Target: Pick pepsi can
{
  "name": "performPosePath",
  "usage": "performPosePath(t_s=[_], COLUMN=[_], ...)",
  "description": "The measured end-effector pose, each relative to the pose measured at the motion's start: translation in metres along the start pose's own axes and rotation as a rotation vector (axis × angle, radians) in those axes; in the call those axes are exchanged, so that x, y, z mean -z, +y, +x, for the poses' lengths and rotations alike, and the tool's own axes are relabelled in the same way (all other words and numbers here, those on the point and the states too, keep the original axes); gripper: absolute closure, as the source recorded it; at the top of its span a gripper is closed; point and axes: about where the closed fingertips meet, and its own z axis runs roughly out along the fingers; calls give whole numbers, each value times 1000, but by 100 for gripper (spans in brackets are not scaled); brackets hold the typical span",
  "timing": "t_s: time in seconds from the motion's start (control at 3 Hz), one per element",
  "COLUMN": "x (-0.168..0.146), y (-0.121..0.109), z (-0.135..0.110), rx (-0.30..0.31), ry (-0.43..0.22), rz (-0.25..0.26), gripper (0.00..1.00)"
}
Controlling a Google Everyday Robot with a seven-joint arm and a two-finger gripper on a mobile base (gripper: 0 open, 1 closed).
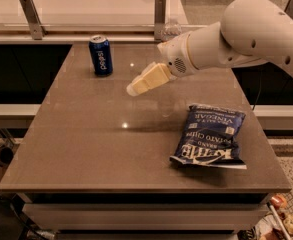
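Note:
The pepsi can [101, 55] is dark blue with a silver top and white lettering. It stands upright near the back left of the brown table [86, 149]. My gripper [136, 86] hangs above the table's middle back, to the right of the can and a little nearer the camera, pointing down-left toward it. It is about a can's height away from the can and holds nothing. The white arm [246, 34] reaches in from the upper right.
A flat blue chip bag [211, 136] lies on the right half of the table. A clear water bottle [172, 28] stands at the back edge, mostly hidden behind the arm. A rail with metal posts [31, 16] runs behind the table.

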Motion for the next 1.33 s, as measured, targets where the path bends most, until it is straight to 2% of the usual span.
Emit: performPosePath(t_s=[0.33, 0.67, 1.33], x=[-9, -42, -102], y=[-5, -14, -32], z=[-3, -13, -27], rx=[-7, -4, -5], ry=[-17, -60, -189], rz=[15, 19, 62], gripper=[0, 0, 0])
